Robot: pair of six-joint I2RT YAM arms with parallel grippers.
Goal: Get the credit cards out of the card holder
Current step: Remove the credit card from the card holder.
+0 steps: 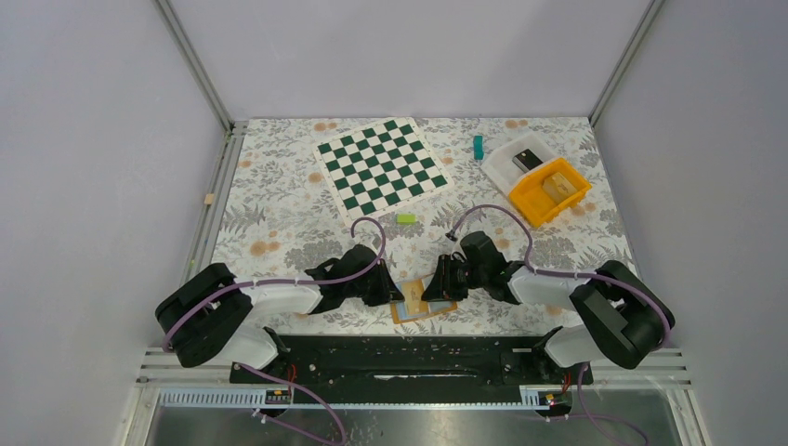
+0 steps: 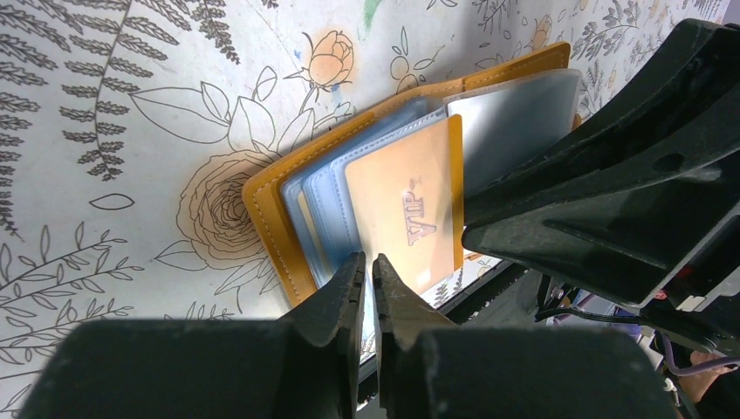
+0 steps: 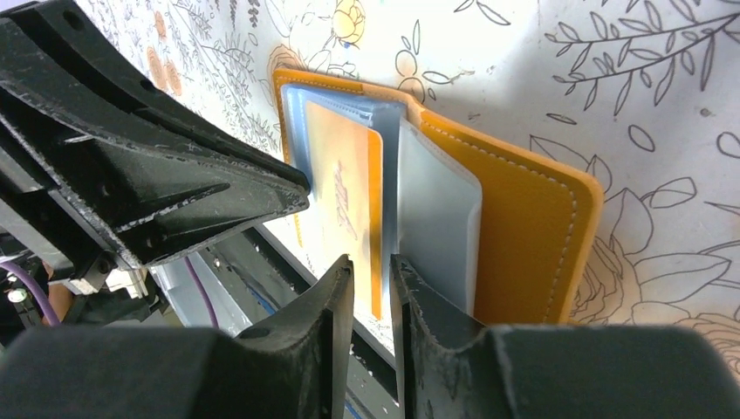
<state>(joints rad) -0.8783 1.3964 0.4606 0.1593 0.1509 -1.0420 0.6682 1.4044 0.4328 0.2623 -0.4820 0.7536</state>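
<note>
You have both grippers meeting over the card holder (image 3: 524,227), which lies opened flat on the flowered surface (image 2: 131,105) just in front of the arm bases. Your left gripper (image 2: 366,266) is closed down to a slit right at the holder's near edge. It looks placed there to anchor the holder so it cannot slide when a card is pulled, though you cannot tell whether a leaf is actually pinched between its tips.

Your right gripper (image 3: 371,272) faces it from the opposite side. Its jaws are a narrow way apart, straddling the free edge of the top credit card (image 2: 406,205), a peach one lettered VIP that sits in a clear sleeve. The gap looks wider than the card, so treat it as not yet clamped.

Just beyond that gripper's right finger a clear sleeve leaf (image 3: 441,218) stands partly lifted, which leaves the card's edge exposed for the pinch. The credit card you can see is inside the holder, directly ahead of both sets of tips.
</note>
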